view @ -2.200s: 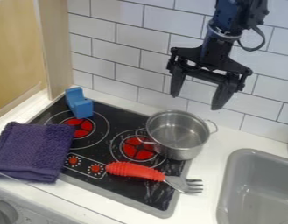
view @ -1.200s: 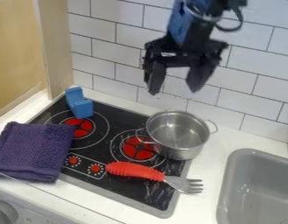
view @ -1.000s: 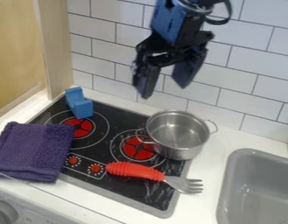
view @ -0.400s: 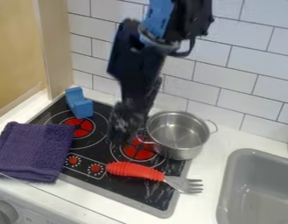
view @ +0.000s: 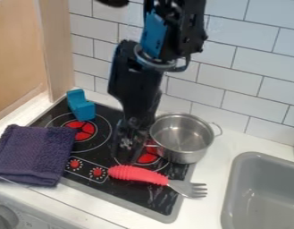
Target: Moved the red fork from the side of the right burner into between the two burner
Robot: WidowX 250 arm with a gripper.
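Your pincer [view: 128,154] has turned and moved level to just behind fork [view: 137,174]; can't tell if apart or together. Fork unmoved, in front of right burner [view: 147,158]. You seem set for grasp, then carry toward left burner [view: 82,129].

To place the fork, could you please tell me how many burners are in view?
2: the left burner, near the blue object, and the right burner, beside the pot, partly behind the tool.
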